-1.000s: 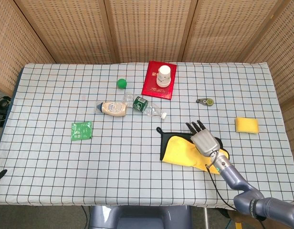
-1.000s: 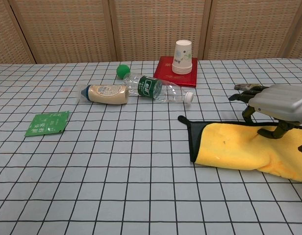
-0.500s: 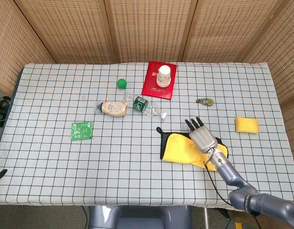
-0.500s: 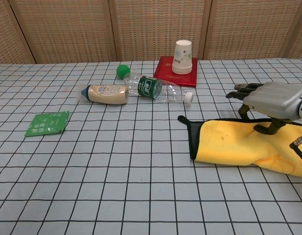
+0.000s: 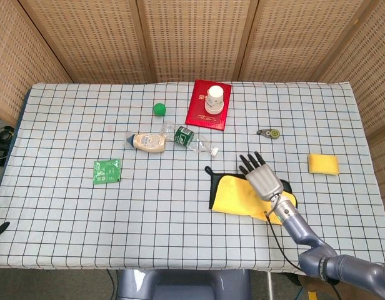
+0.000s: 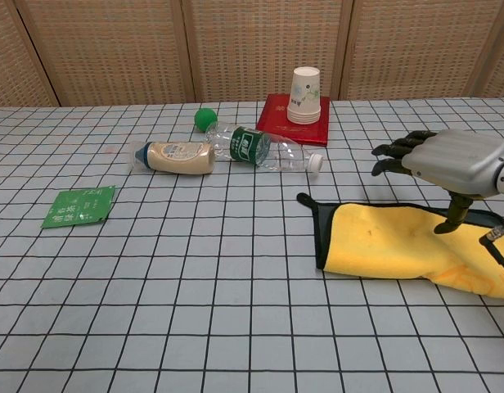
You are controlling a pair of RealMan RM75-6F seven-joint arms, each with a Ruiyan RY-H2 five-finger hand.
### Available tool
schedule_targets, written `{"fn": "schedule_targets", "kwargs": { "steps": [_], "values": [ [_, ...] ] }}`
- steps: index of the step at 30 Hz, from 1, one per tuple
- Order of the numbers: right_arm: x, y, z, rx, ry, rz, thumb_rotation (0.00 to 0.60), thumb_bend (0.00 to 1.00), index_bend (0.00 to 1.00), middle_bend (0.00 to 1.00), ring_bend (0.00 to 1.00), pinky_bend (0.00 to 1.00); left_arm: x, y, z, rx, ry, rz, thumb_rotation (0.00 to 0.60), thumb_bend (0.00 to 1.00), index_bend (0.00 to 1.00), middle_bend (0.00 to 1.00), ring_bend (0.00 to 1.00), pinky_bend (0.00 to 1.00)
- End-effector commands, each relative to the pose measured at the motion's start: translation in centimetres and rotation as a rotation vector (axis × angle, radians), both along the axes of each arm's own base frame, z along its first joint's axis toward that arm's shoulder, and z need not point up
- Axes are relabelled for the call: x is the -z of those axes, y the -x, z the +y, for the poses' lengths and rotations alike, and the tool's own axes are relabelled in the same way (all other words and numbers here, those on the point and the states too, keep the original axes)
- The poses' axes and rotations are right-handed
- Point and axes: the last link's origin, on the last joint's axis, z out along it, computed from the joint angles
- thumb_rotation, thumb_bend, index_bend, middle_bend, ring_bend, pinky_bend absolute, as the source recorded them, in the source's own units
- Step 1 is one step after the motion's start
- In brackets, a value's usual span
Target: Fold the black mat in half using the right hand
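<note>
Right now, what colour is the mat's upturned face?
Yellow, on the mat; clearest in the chest view.

Black mat with yellow upper face, grey robot hand, checked tablecloth.

Right of centre in the lower frame, the mat lies folded, yellow side up with a black edge at its left. The right hand hovers over its right part, fingers spread toward the upper left.

Place: a staged test room or lab.
Signs: woven screens enclosing a checked-cloth table.
</note>
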Motion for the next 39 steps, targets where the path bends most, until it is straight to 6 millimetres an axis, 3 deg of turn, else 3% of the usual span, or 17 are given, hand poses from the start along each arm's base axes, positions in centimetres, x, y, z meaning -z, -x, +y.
{"fn": "schedule_targets", "kwargs": {
  "steps": [1,8,16,19,28,39],
  "values": [
    [-1.5,-0.7,0.5,-0.022,0.026,-0.056,0.6,0.0,0.12,0.0,0.0,0.0,0.0,0.0,0.0,0.0,-0.001,0.0,0.6,0.0,0.0,0.0,0.0,0.0],
    [-5.3,-0.6,2.1,-0.046,0.057,-0.126,0.6,0.0,0.18,0.0,0.0,0.0,-0.1,-0.2,-0.1,0.011,0.001,-0.006,0.6,0.0,0.0,0.0,0.0,0.0],
    [-7.3,2.4,3.7,0.072,0.048,-0.179,0.6,0.02,0.31,0.0,0.0,0.0,-0.2,-0.4,-0.4,0.024,-0.004,-0.01,0.6,0.0,0.0,0.0,0.0,0.0],
    [-7.3,4.1,3.9,0.178,0.04,-0.219,0.6,0.06,0.36,0.0,0.0,0.0,-0.3,-0.6,-0.5,0.032,-0.009,-0.011,0.6,0.0,0.0,0.0,0.0,0.0],
    [-5.8,6.7,3.9,0.379,-0.006,-0.283,0.6,0.15,0.41,0.0,0.0,0.0,-0.4,-0.7,-0.6,0.035,-0.013,-0.011,0.6,0.0,0.0,0.0,0.0,0.0],
    [-4.9,7.6,2.8,0.553,0.013,-0.344,0.6,0.23,0.43,0.0,0.0,0.0,-0.5,-0.5,-0.4,0.028,-0.015,-0.011,0.6,0.0,0.0,0.0,0.0,0.0]
  ]
}}
